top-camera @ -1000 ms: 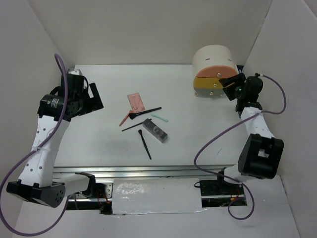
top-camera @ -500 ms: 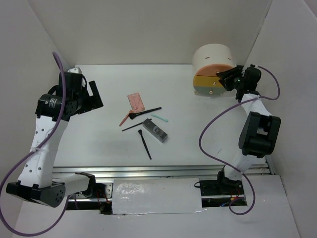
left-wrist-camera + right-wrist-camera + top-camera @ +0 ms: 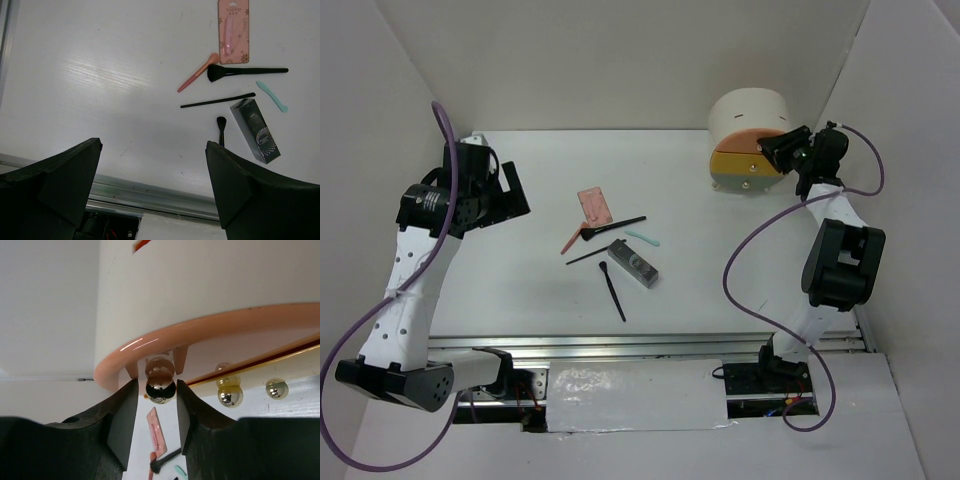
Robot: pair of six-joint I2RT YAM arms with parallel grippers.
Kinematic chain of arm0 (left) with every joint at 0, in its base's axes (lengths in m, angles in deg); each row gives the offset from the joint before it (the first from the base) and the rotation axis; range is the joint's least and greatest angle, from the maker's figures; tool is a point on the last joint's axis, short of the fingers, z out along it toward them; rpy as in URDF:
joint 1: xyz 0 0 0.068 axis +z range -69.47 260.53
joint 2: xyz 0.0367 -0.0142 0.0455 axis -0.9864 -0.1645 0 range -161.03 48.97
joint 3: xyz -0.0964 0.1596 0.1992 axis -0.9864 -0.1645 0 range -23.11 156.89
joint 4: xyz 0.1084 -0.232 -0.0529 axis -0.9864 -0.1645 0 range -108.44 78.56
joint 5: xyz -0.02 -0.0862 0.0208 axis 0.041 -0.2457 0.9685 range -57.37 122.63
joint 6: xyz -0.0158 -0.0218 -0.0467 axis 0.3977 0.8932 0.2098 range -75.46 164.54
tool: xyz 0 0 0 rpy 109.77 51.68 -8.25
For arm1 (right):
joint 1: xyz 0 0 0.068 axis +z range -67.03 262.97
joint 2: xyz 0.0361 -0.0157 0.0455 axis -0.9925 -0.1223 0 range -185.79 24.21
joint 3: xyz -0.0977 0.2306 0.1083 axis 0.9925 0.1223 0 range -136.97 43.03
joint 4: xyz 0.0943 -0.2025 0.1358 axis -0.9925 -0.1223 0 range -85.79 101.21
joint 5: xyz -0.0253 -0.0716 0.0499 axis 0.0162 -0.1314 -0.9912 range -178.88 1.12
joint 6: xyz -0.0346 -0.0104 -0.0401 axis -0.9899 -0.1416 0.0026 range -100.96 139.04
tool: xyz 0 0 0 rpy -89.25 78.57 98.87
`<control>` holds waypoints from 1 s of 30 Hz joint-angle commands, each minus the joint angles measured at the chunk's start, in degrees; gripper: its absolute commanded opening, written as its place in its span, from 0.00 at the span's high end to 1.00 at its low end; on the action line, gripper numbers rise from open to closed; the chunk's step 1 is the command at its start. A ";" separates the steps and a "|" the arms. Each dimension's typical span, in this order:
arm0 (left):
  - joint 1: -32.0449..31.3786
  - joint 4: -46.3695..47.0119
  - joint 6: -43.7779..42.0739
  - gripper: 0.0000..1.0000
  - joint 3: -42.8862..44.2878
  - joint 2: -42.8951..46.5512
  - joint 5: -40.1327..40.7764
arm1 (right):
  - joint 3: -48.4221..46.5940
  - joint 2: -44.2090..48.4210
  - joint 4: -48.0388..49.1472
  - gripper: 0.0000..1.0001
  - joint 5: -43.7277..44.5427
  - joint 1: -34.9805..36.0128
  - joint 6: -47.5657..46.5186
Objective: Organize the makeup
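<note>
Done so far: nothing looks sorted; every piece of makeup lies loose on the counter (image 3: 520, 290)
Makeup: pink palette (image 3: 594, 207), red-handled brush (image 3: 576, 239), two black brushes (image 3: 618, 226) (image 3: 612, 290), a thin black pencil (image 3: 592, 254), mint stick (image 3: 642, 238) and grey case (image 3: 633, 263), clustered near the middle of the counter, well apart from either arm
Storage: round drawer unit (image 3: 752, 140) in the far right corner; whether its peach drawer is out at all I cannot tell
Left to do: by my reading, pull a drawer open, then carry each piece over
Right arm: stretched to the far right corner, right tool (image 3: 156, 390) level at the peach front, jaws narrowly apart on either side of the shiny knob (image 3: 160, 388); a sliver of gap shows on one side, so it probably isn't clamped yet
Left arm: raised over the left edge, left tool (image 3: 154, 145) spread wide, holding nothing, looking down at the cluster
</note>
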 commanded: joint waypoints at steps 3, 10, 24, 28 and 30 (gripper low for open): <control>0.07 0.66 -1.28 0.01 2.23 0.06 1.21 | -2.78 -1.06 2.45 0.60 -0.27 -0.09 -0.06; 0.07 0.92 -1.19 0.01 1.17 0.67 1.30 | -5.33 -1.32 0.61 0.76 -1.33 -0.18 -2.33; 0.07 2.24 -2.07 0.01 -0.32 1.90 0.16 | 0.46 5.00 -2.92 0.78 -4.32 -2.20 -11.31; 0.07 2.33 -2.25 0.01 -0.14 1.99 -0.46 | 4.59 7.90 -1.42 0.78 -4.05 -3.17 -10.61; 0.07 2.33 -2.33 0.01 -0.23 1.99 -0.72 | 6.62 9.39 -0.98 0.78 -4.58 -3.61 -10.52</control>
